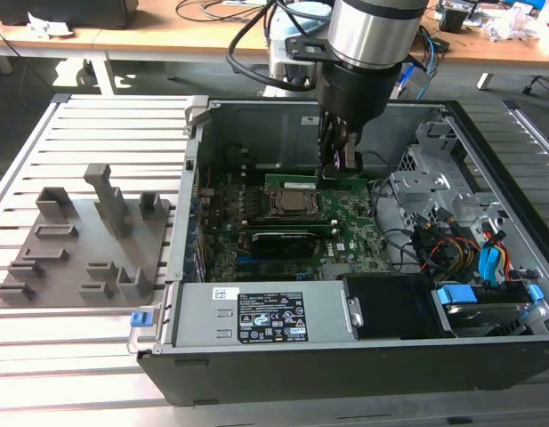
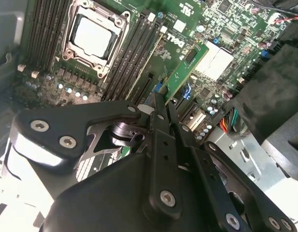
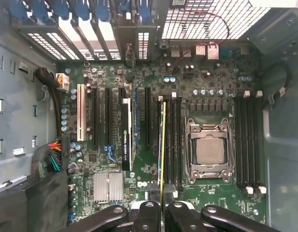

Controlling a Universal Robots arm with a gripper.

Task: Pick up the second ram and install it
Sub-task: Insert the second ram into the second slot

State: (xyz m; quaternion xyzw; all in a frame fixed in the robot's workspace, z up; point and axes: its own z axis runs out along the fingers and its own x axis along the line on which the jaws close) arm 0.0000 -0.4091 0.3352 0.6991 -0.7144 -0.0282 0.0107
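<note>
Second ram (image 3: 163,145) edge-on in the hand's (image 3: 162,207) grip, at the memory slots (image 3: 174,140).

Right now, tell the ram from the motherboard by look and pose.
The ram is a thin stick, on edge, pinched by the gripper; the motherboard is a broad sheet lying flat in the case. Both are green circuit boards.

Exterior view: uneven light, glaring on the left. The slatted table (image 1: 78,133) is bright at 9 o'clock and the case (image 1: 256,120) interior is dimmer.
Second wrist view: processor lid (image 2: 93,36) glares white.
First wrist view: rear grille (image 3: 206,19) blown out. The gripper (image 3: 162,205) is near-black, and the second ram (image 3: 163,145) it clamps shows a thin yellow edge highlight.
</note>
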